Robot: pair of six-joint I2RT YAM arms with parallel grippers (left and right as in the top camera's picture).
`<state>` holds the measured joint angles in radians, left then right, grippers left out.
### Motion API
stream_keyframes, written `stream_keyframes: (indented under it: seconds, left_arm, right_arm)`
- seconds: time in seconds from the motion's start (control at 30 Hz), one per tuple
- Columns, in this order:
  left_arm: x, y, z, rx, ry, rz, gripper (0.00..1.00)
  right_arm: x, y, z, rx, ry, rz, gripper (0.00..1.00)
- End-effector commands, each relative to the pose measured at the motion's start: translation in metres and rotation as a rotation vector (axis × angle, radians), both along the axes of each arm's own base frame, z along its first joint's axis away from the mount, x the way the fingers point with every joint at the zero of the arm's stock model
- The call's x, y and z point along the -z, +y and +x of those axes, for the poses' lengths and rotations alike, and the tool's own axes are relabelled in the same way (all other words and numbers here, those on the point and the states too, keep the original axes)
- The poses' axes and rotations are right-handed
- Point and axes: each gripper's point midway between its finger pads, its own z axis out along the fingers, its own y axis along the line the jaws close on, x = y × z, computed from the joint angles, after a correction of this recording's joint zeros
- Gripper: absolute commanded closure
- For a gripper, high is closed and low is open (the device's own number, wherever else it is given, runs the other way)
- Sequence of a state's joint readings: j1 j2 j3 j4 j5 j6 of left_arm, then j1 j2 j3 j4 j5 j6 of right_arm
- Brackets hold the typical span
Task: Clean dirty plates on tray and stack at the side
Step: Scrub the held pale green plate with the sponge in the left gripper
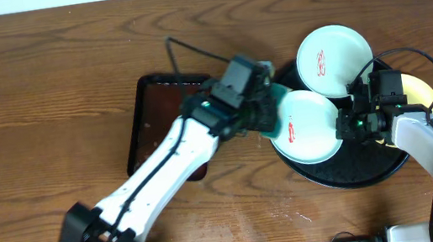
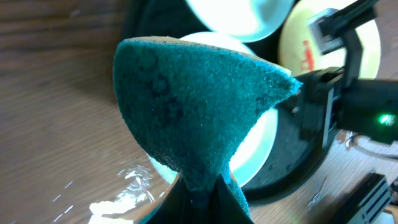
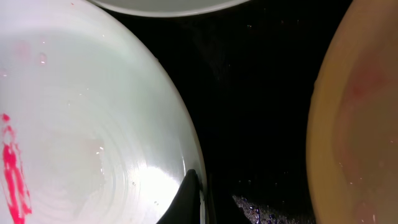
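Note:
Three plates lie on the round black tray [image 1: 360, 175]: a mint-white plate [image 1: 309, 127] at the front left with a red smear, a second mint-white plate [image 1: 332, 55] at the back, and a pale yellow plate [image 1: 422, 94] at the right, mostly hidden by my right arm. My left gripper [image 1: 265, 116] is shut on a teal sponge [image 2: 199, 99], held well above the front plate's left rim [image 2: 255, 162]. My right gripper [image 1: 346, 126] is shut on that plate's right rim [image 3: 198, 186]. The yellow plate [image 3: 354, 124] shows at the right of the right wrist view.
A dark brown rectangular tray [image 1: 161, 116] lies left of the black tray, partly under my left arm. A wet shiny patch [image 2: 124, 193] shows on the wooden table near the sponge. A black cable [image 1: 190, 52] runs behind the left gripper.

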<state>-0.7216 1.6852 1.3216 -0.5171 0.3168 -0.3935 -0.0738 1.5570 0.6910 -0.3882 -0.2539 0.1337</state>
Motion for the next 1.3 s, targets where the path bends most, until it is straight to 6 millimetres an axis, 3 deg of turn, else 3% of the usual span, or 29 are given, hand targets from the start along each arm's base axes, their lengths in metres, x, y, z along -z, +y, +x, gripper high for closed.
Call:
stream_keyframes:
  seconds: [0.0, 0.23, 0.33, 0.37, 0.43, 0.5, 0.57, 0.6, 0.73, 0.83, 0.97, 1.17, 1.27]
  left_arm:
    - [0.006, -0.030, 0.004, 0.020, 0.023, -0.021, 0.93]
    - [0.067, -0.065, -0.002, 0.039, 0.180, 0.012, 0.93]
    - [0.093, -0.071, -0.011, 0.022, 0.288, 0.006, 0.93]
    - [0.113, -0.073, -0.020, 0.036, 0.361, 0.009, 0.93]
    - [0.126, -0.071, -0.023, 0.035, 0.388, 0.029, 0.93]
    - [0.142, -0.061, -0.021, 0.004, 0.387, 0.093, 0.92]
    - [0.155, -0.038, -0.011, -0.065, 0.330, 0.217, 0.93]
    - [0.163, 0.004, 0.008, -0.166, 0.203, 0.427, 0.93]
    - [0.153, 0.039, 0.029, -0.210, 0.069, 0.619, 0.93]
    - [0.140, 0.049, 0.040, -0.193, -0.006, 0.695, 0.93]
    - [0.138, 0.035, 0.043, -0.173, -0.005, 0.637, 0.92]
    - [0.133, -0.047, 0.006, 0.015, 0.219, 0.234, 0.92]
    - [0.123, -0.075, -0.008, 0.091, 0.252, 0.122, 0.93]
  right_arm:
    - [0.008, 0.006, -0.013, -0.013, 0.054, 0.020, 0.98]
    - [0.009, 0.006, -0.015, 0.005, 0.071, 0.026, 0.98]
    - [0.009, 0.006, -0.017, 0.008, 0.077, 0.027, 0.98]
    - [0.009, 0.006, -0.017, 0.011, 0.078, 0.028, 0.97]
    - [0.009, 0.006, -0.017, 0.012, 0.078, 0.028, 0.97]
    - [0.010, 0.007, -0.017, 0.014, 0.081, 0.029, 0.97]
    - [0.010, 0.007, -0.018, 0.014, 0.085, 0.029, 0.97]
    - [0.010, 0.007, -0.019, 0.014, 0.090, 0.030, 0.97]
    - [0.010, 0.007, -0.019, 0.015, 0.090, 0.030, 0.98]
    - [0.010, 0.007, -0.020, 0.015, 0.094, 0.030, 0.99]
    - [0.011, 0.007, -0.023, 0.015, 0.105, 0.030, 0.99]
    - [0.011, 0.007, -0.023, 0.014, 0.105, 0.031, 0.99]
    - [0.011, 0.007, -0.023, 0.015, 0.105, 0.031, 0.99]
